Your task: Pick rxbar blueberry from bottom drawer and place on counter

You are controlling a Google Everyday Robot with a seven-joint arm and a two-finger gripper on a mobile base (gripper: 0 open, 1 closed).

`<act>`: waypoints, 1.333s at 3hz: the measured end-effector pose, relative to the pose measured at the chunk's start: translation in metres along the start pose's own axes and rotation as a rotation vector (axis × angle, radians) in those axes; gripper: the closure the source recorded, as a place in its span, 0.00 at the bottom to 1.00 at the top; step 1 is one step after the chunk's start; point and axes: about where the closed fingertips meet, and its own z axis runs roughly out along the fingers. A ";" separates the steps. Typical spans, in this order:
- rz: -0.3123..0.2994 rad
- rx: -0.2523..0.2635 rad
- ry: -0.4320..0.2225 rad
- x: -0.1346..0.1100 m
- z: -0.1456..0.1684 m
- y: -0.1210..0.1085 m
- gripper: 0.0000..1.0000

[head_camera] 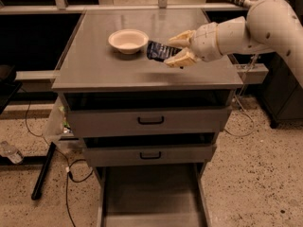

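Note:
My gripper point(176, 51) reaches in from the right over the counter point(94, 67), its cream fingers shut on the rxbar blueberry point(158, 50), a dark blue-black wrapper held just above the surface, right of the bowl. The bottom drawer point(151, 193) stands pulled open below, its flat grey floor bare.
A cream bowl point(128, 40) sits on the counter at the back middle, just left of the bar. Two upper drawers with black handles point(150, 120) are shut. Cables, a black stand leg point(42, 171) and a plastic bottle point(10, 152) lie on the floor at left.

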 end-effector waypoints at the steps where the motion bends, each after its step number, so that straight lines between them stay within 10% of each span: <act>1: 0.066 0.024 0.047 0.020 0.012 -0.018 1.00; 4: 0.221 0.125 0.180 0.076 -0.004 -0.050 1.00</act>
